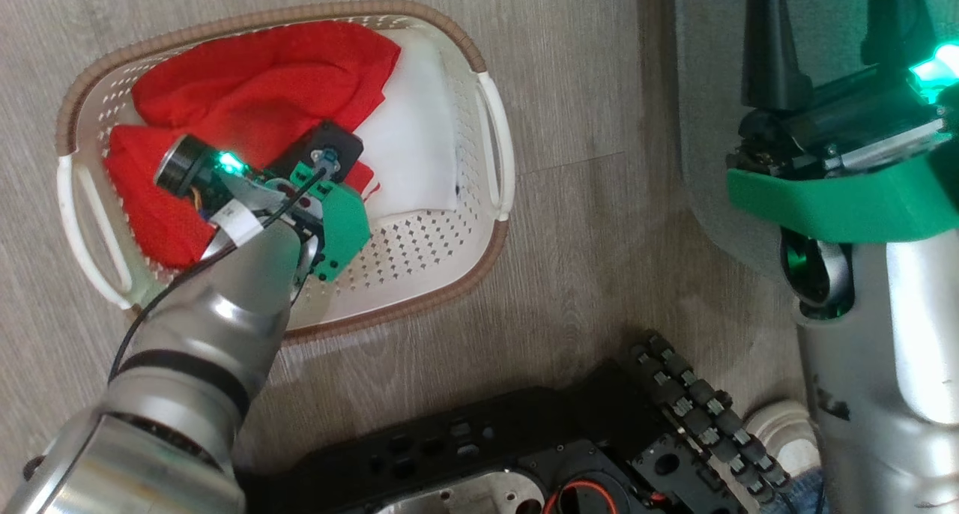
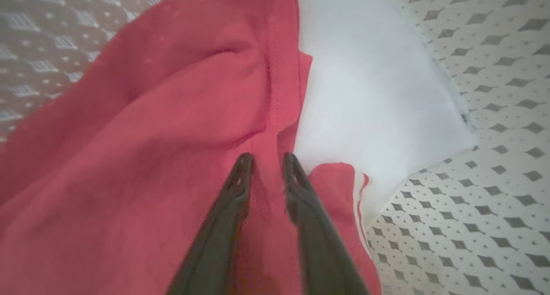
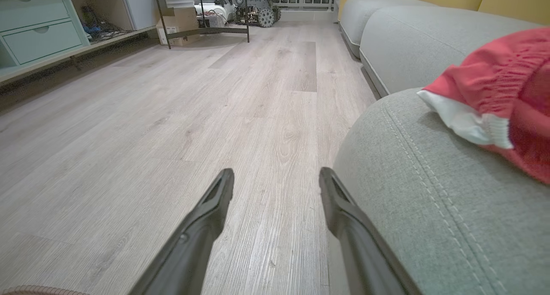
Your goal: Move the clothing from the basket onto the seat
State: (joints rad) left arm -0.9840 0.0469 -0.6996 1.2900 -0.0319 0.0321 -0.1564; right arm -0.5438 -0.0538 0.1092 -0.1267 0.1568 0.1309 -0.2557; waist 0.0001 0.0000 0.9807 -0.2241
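The clothing (image 1: 255, 72) lies heaped in the basket (image 1: 419, 244), at 10 o'clock of the head view; another red piece (image 3: 494, 71) with white trim lies on the seat (image 3: 408, 179), at 3 o'clock of the right wrist view. The left gripper (image 2: 267, 157) is down in the heap, its fingers drawn close about a raised ridge of red cloth beside the white panel (image 2: 365, 80); whether the pinch has bitten I cannot tell. The right gripper (image 3: 275, 174) is spread wide and empty beside the seat's edge, pointing along the floor (image 3: 172, 114). The mesh looks light, limp and rather slippery; it should lift easily but drape and trail, so a fold or seam, taken deep between the fingers, seems the best hold. Count: 1 basket with 2 white handles (image 1: 498, 147); 1 piece on the seat; 1 red heap in the basket, whether 1 garment or more I cannot tell.
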